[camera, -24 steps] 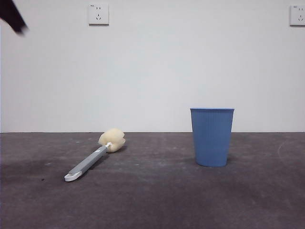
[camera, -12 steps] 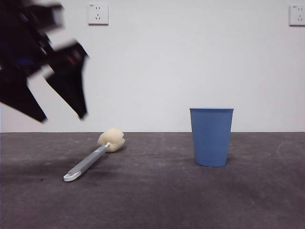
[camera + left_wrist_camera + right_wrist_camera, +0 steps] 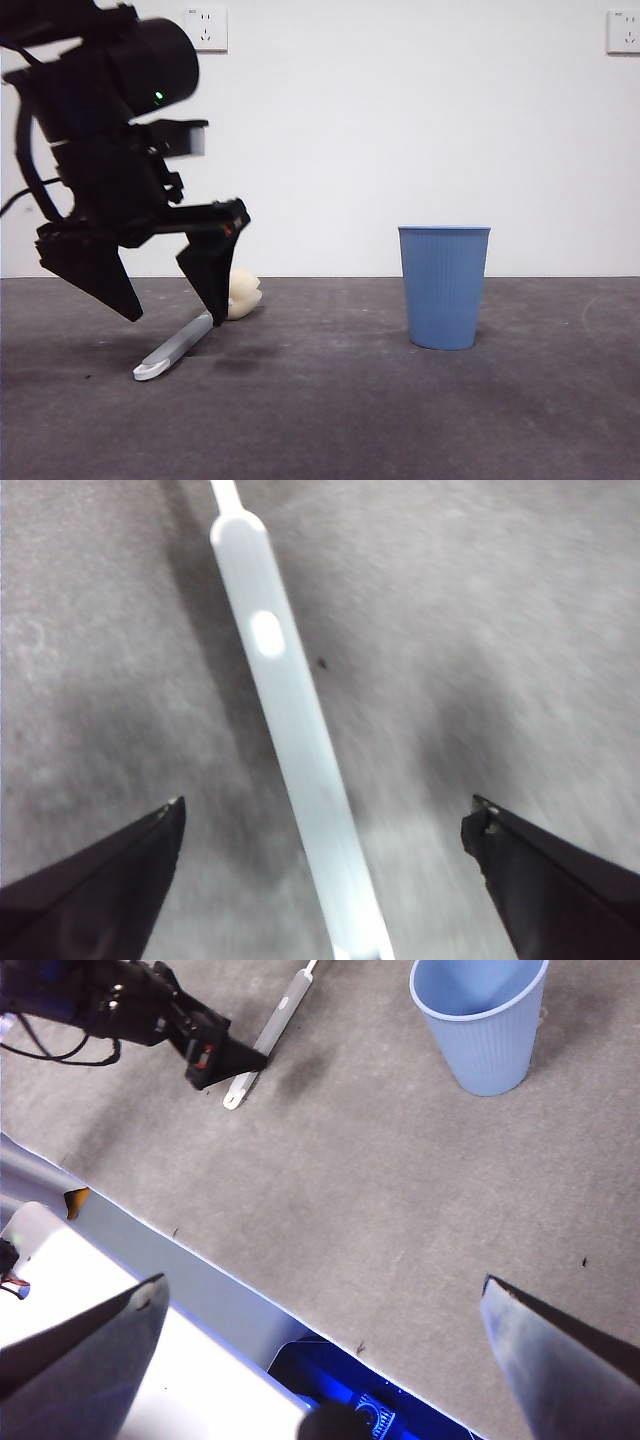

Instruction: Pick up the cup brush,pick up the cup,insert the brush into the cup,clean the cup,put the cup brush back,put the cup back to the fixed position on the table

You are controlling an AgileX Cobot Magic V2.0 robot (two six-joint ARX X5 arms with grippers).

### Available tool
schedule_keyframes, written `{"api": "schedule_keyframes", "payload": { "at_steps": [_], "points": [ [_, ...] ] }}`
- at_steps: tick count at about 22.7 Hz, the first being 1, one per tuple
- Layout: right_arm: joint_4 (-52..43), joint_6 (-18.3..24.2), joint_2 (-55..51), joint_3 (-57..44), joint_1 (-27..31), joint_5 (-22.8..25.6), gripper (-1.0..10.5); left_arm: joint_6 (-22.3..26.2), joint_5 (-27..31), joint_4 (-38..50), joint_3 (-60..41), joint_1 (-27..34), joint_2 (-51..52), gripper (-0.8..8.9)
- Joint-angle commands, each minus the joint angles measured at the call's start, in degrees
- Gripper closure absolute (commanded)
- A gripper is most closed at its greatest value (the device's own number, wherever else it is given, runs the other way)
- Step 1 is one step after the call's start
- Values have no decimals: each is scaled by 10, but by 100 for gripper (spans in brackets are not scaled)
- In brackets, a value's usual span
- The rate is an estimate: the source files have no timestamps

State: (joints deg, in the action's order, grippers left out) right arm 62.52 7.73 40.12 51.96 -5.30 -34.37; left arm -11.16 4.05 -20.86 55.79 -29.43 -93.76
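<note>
Dark grey matte table [image 3: 400,420]: carries both task things, well apart.
Left gripper [image 3: 170,300]: low over the handle, fingers [image 3: 212,275] spread wide, straddling it, not touching.
Right gripper [image 3: 320,1310]: waiting high, fingers spread, holding nothing.
Blue ribbed plastic cup [image 3: 444,287]: upright on the table, empty; likely light, thin-walled, easy to tip.
Cup brush [image 3: 178,345]: long slim grey handle, pale-yellow sponge head; lies flat. Handle looks stiff, smooth, possibly slippery; grip mid-handle, not the soft sponge.
</note>
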Motion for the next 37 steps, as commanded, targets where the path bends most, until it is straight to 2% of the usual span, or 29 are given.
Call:
{"api": "schedule_keyframes", "payload": {
  "at_steps": [1,9,10,13,15,16,18,20,25,29,33,36,37],
  "points": [
    [-4,-4,0,0,-1,0,381,-10,4,8,6,-2,-19,344],
    [-6,-4,0,0,-1,0,381,-28,20,3,6,-8,-46,368],
    [-6,-4,0,0,-1,0,381,-28,19,1,6,-7,-46,448],
    [-6,-4,0,0,-1,0,381,-39,14,-9,6,-10,-46,571],
    [-6,-4,0,0,-1,0,381,-39,1,-17,6,-10,-46,694],
    [-6,-4,0,0,-1,-1,381,-39,-1,-20,6,-10,-46,729],
    [-6,-4,0,0,-1,-1,381,-39,-1,-27,6,-10,-46,729],
    [-6,-4,0,0,-1,-1,381,-39,-1,-31,6,-10,-46,824],
    [-8,-17,2,0,-1,-2,383,-36,-16,-37,6,-8,-38,822],
    [-23,-34,26,0,-1,-3,384,-15,-17,-46,6,-8,13,822],
    [-102,-58,56,0,-6,-30,384,15,-28,-93,6,-8,102,822],
    [-173,-71,88,-3,-27,-24,383,40,-29,-146,6,-8,174,822],
    [-194,-75,98,-6,-39,0,383,45,-29,-162,6,-8,198,822]
  ]
}}
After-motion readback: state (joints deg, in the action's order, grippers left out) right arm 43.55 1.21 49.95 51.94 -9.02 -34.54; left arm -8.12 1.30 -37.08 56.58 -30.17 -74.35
